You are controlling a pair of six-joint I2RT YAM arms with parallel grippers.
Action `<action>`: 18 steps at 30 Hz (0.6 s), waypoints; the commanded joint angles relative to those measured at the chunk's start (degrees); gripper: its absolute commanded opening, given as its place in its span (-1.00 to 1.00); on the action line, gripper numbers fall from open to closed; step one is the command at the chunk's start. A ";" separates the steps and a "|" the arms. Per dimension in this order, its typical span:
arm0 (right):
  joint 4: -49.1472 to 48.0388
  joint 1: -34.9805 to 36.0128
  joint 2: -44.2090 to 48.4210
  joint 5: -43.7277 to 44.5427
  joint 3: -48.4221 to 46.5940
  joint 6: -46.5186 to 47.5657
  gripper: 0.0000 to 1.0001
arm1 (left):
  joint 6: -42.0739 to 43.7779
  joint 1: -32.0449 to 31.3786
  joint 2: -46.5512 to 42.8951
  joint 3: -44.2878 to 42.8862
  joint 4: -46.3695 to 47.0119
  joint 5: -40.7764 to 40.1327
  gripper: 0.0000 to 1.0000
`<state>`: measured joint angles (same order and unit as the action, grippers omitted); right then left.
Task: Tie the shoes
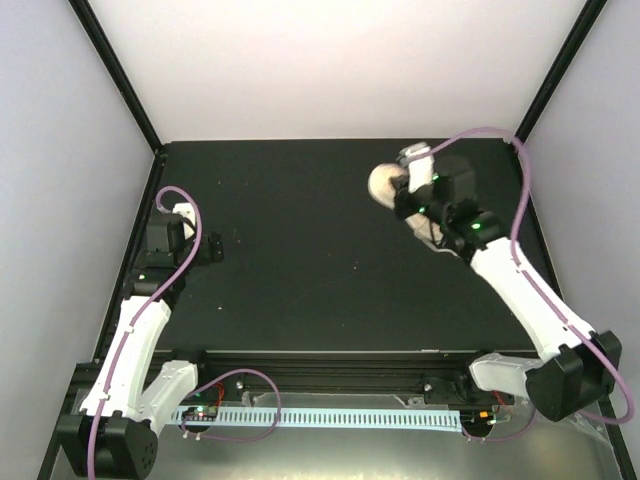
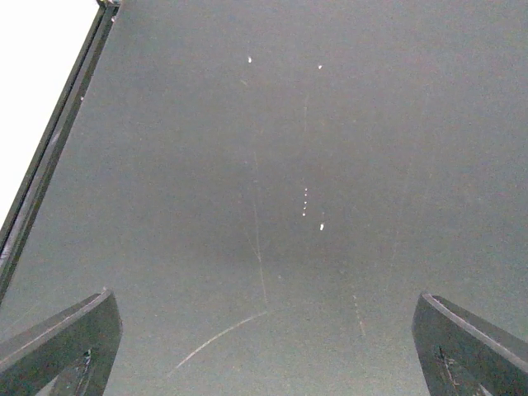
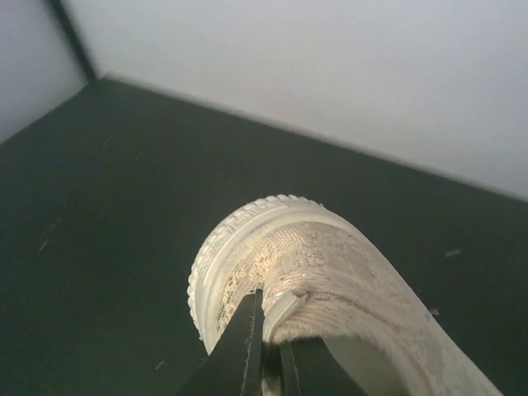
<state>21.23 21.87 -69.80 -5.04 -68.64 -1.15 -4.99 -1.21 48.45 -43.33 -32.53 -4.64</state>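
Sneaker [image 1: 382, 183] — mostly hidden under right hand [image 1: 407, 190]

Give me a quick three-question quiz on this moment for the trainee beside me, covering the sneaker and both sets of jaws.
1. Multiple choice: in the top view, where on the table is the sneaker? A) far right B) near left C) dead centre
2. True or false: the left jaws are shut.
3. Fill in: the ____ jaws are clamped on the sneaker.

Key
1. A.
2. False: the left jaws stand wide open above bare table.
3. Right: the right jaws pinch the sneaker's upper close behind the toe.
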 commanded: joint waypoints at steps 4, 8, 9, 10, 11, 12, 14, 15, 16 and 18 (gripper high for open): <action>-14.01 12.55 -3.86 -6.25 13.38 1.95 -0.97 | 0.07 0.12 -0.26 -0.11 0.59 1.61 0.98; -15.19 18.64 -5.28 -5.35 17.12 1.89 -0.97 | 0.17 0.07 -0.37 -0.01 0.81 1.73 0.98; -15.03 20.10 -5.52 -4.81 17.73 1.93 -0.97 | 0.16 0.07 -0.33 0.00 0.79 1.83 0.97; -14.89 21.63 -5.71 -4.28 18.24 1.71 -0.97 | 0.16 0.07 -0.29 0.03 0.76 1.90 0.98; -14.75 22.90 -5.85 -4.05 18.77 1.18 -0.97 | 0.18 0.07 -0.21 -0.02 0.72 2.01 0.98; -14.89 24.16 -6.06 -4.17 19.53 0.33 -0.97 | 0.19 0.07 -0.20 -0.08 0.75 2.08 0.98; -15.86 26.23 -6.14 -5.18 21.32 -2.06 -0.97 | 0.19 0.08 -0.19 0.00 0.78 2.09 0.98; -16.95 27.40 -6.06 -5.78 22.54 -3.22 -0.95 | 0.20 0.08 -0.19 0.00 0.80 2.10 0.98; -17.91 28.60 -6.11 -5.97 23.70 -4.23 -0.88 | 0.24 0.08 -0.24 0.00 0.73 2.33 0.98; -19.78 31.43 -6.49 -6.02 25.70 -6.29 -0.73 | 0.52 0.12 -0.28 -0.07 0.94 3.50 0.98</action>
<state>8.86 49.12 -76.47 -10.37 -45.78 -2.85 -4.99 -1.21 48.45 -43.09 -32.53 -3.16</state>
